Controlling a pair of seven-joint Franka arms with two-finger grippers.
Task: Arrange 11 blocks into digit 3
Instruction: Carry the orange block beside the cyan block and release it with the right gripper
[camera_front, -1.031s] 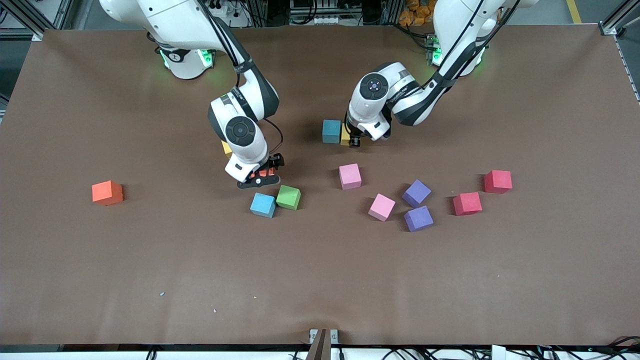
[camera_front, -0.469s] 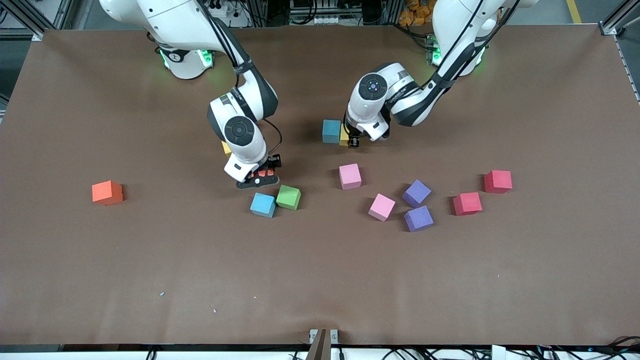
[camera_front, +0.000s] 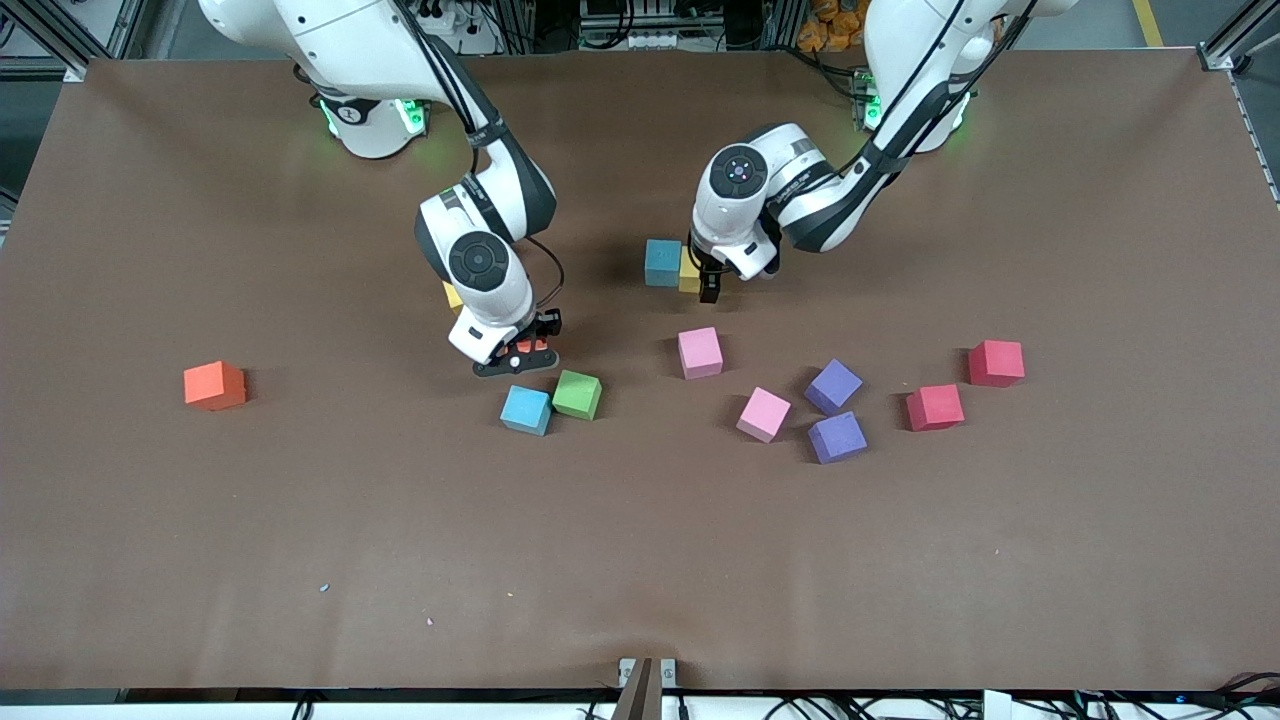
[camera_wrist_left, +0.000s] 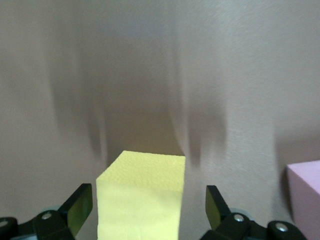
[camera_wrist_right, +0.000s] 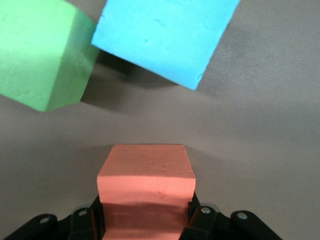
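Front view: left gripper at upper centre beside a teal block; right gripper at centre-left above the blue block and green block. Left wrist view: fingers spread, clear of the yellow block at lower centre. Right wrist view: fingers clenched on the orange block at lower centre.
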